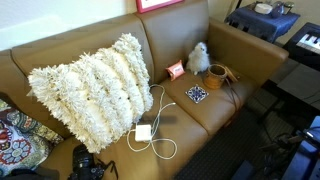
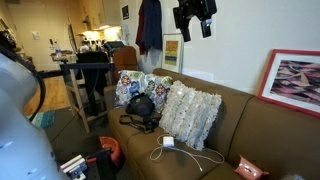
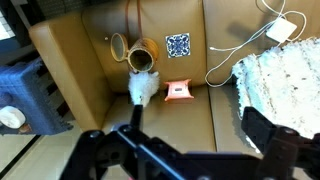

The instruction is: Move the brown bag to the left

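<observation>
The brown bag [image 1: 217, 73] is a small round tan pouch with a thin dark strap. It sits on the couch seat beside the white fluffy toy [image 1: 199, 57]. In the wrist view the bag [image 3: 141, 56] lies just above the toy [image 3: 142, 88], with its strap running toward the top edge. My gripper [image 2: 194, 18] hangs high above the couch, far from the bag. In the wrist view its fingers [image 3: 200, 135] are spread wide with nothing between them.
A small blue-patterned square [image 1: 197, 94] and an orange item [image 1: 175, 70] lie near the bag. A big white shaggy pillow [image 1: 92, 85], a white charger with cable [image 1: 143, 132] and a black camera [image 1: 88, 163] take up the rest of the brown couch [image 1: 215, 110].
</observation>
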You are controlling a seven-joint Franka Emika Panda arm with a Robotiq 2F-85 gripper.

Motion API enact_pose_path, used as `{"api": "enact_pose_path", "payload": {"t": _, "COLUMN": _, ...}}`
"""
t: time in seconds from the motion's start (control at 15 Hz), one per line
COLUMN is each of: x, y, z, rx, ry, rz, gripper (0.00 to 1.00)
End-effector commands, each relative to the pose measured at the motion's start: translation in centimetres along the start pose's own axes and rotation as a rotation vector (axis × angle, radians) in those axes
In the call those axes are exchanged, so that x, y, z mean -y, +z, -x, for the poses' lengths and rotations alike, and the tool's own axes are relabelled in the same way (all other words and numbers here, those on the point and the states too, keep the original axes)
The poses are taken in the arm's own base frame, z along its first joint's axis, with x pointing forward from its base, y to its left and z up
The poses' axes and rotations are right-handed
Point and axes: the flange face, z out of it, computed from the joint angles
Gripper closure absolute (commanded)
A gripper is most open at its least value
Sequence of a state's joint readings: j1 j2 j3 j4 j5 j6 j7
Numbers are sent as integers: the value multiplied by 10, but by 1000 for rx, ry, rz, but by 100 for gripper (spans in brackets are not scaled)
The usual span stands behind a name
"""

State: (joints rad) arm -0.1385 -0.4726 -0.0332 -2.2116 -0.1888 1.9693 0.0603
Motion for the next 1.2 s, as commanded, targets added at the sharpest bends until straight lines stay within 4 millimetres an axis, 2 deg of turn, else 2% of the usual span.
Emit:
{"api": "enact_pose_path", "payload": {"t": 0.0, "x": 0, "y": -1, "z": 0, "rx": 1, "ry": 0, "rz": 0, "gripper": 0}}
{"api": "enact_pose_path", "payload": {"t": 1.13, "x": -1, "y": 5, "z": -3, "rx": 19, "ry": 5, "rz": 5, "gripper": 0}}
